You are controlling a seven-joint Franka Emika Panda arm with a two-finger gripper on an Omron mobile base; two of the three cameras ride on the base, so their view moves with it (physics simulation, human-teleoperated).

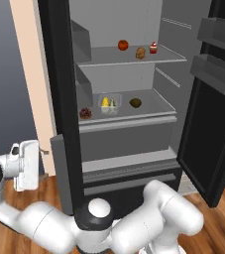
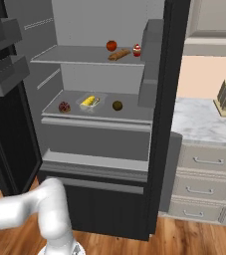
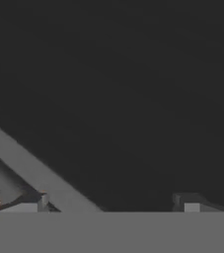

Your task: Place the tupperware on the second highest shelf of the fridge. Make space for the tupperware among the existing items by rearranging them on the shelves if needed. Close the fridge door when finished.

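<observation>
The tupperware (image 1: 110,104) is already sitting on the second highest shelf (image 1: 129,120) of the fridge (image 2: 169,124), between the dark red fruit (image 1: 85,113) on its left and the brownish-green round fruit (image 1: 136,102) on its right, near both but touching neither. On the shelf above, the red tomato (image 1: 123,45), the bread roll (image 1: 140,52) and the red-topped cupcake (image 1: 153,47) are standing together. So I judge that the placing is done and what is remaining for you is closing the doors.

The gripper (image 3: 116,201) is standing wide open and holding nothing. In the hand view it is facing a dark surface crossed by a grey bar; I think this is the left door (image 1: 59,99) with its handle, but the view is too dark to be sure. The hand (image 1: 27,163) is hanging low at the outer side of that door.

For doing this step well, you are pushing on the outer face of the left door, far from the hinge, with a flat and steady contact rather than with a fingertip. Keep the elbow away from the drawer front (image 1: 129,171). The right door (image 1: 213,99) is also standing open, so plan a second push there.
</observation>
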